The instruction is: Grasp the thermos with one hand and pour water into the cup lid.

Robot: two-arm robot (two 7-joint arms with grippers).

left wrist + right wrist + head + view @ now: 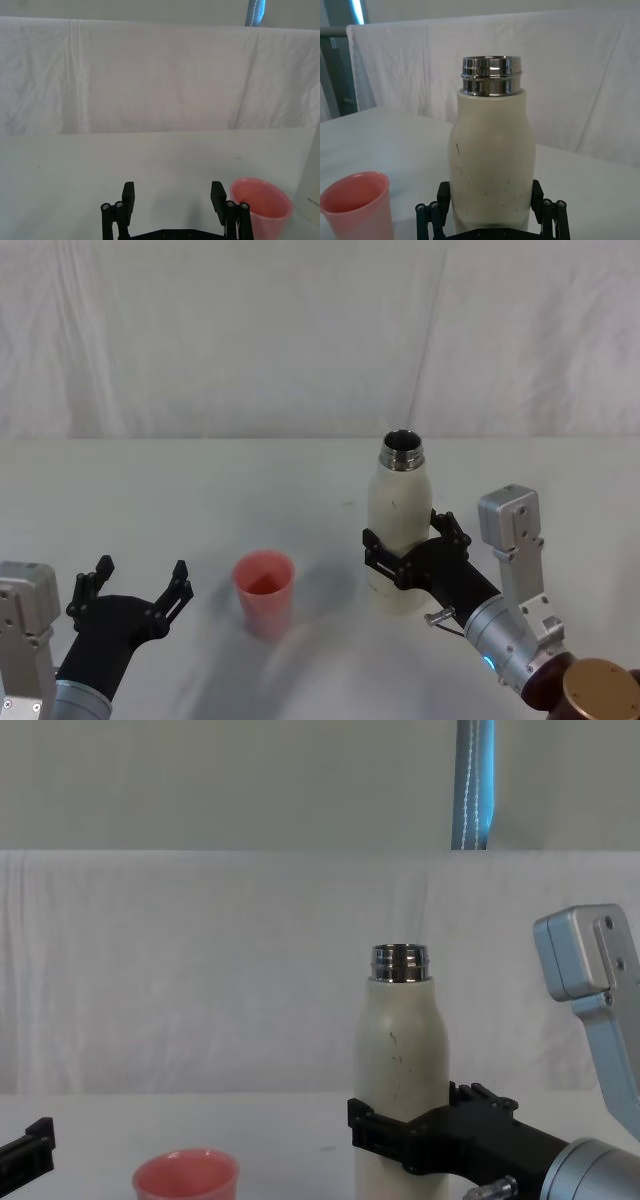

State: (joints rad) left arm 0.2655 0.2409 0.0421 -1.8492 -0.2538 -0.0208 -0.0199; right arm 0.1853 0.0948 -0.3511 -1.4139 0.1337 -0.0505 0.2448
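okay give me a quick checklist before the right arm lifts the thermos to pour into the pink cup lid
1. Right gripper around the thermos: ok, fingers sit on both sides of the lower body; whether they press firmly, cannot tell.
2. Thermos upright with its steel neck uncapped: ok.
3. Cup lid upright, mouth open: ok.
4. Cup lid apart from the thermos, on the robot's left of it: ok.
5. Left gripper clear of the pour path: ok for now; it is open, empty and beside the cup lid, not over it.
6. Water inside the thermos: cannot tell.
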